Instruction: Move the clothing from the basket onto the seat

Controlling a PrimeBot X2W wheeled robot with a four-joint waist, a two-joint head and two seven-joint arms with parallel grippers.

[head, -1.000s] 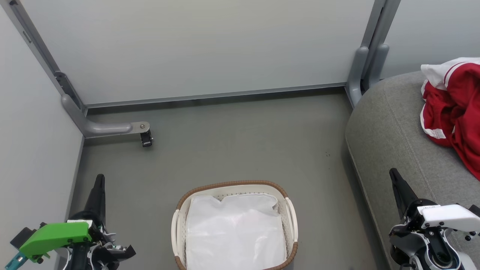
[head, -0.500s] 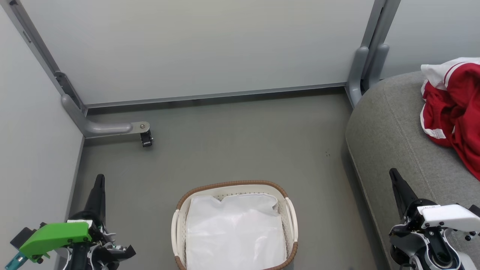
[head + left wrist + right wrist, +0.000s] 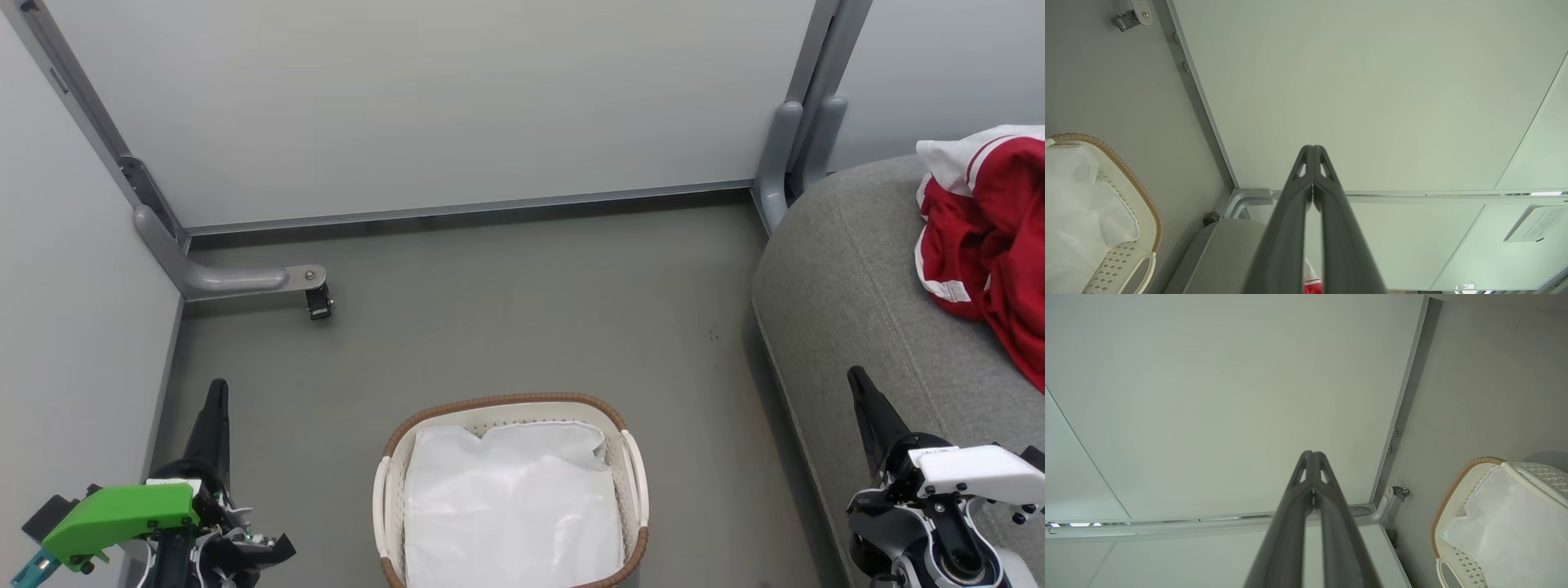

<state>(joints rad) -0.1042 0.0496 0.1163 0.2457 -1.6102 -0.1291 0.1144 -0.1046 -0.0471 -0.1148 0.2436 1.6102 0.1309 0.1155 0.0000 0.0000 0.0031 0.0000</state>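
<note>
The red clothing (image 3: 992, 245) with white stripes lies bunched on the grey seat (image 3: 849, 278) at the right edge of the head view. On the floor at bottom centre stands the white basket (image 3: 633, 478) with its brown rim; inside it lies a plain white sheet (image 3: 510, 506). My left gripper (image 3: 216, 392) is shut at the lower left, away from the basket, holding nothing. My right gripper (image 3: 856, 377) is shut at the lower right, over the seat's front edge. In the wrist views both grippers (image 3: 1312, 151) (image 3: 1311, 455) have their tips together. A sliver of red clothing (image 3: 1312, 286) peeks between the left fingers.
Pale partition panels (image 3: 424, 106) wall in the grey floor (image 3: 522, 318) at the back and left. A grey partition foot with a caster (image 3: 317, 300) juts onto the floor at the left, and a grey post (image 3: 784, 155) stands beside the seat's back corner.
</note>
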